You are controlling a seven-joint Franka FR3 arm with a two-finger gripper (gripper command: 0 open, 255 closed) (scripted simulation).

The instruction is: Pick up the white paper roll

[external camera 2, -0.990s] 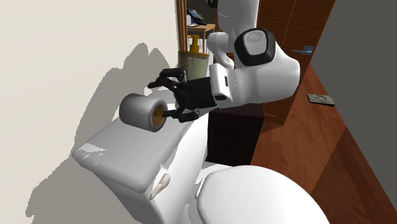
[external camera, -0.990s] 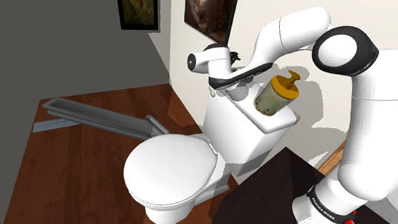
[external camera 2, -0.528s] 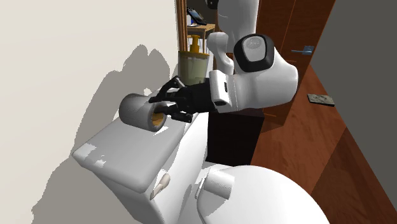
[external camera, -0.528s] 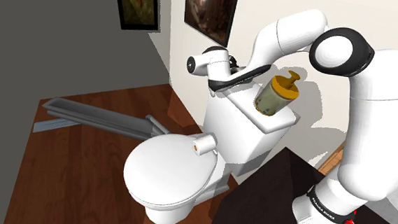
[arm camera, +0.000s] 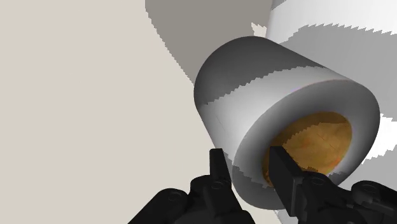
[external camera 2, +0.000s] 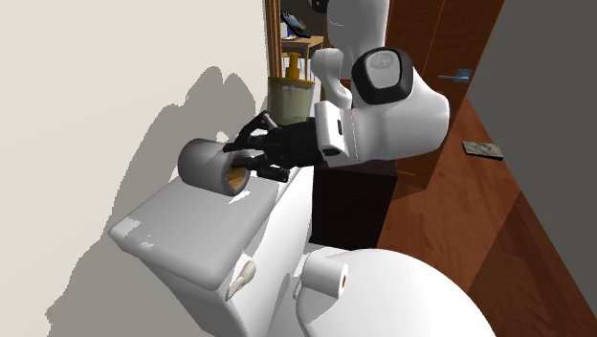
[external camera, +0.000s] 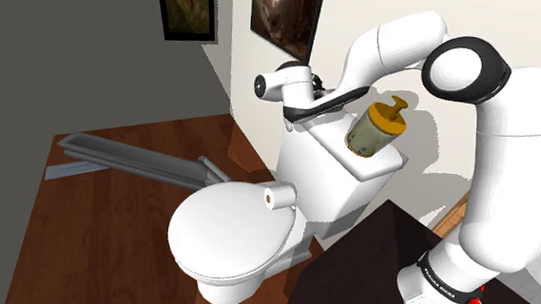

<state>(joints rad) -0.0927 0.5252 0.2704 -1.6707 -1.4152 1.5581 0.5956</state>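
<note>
At the left middle of the second exterior view, the gripper has its fingers pinching the wall of the grey-white paper roll over the toilet tank.

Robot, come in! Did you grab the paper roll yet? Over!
Gripper shut on roll, one finger in its core. Roll over the tank, lift unclear. Second roll on toilet lid, bottle on tank; neither blocking.

Grey-white paper roll (tan core) lies sideways on toilet tank.
</note>
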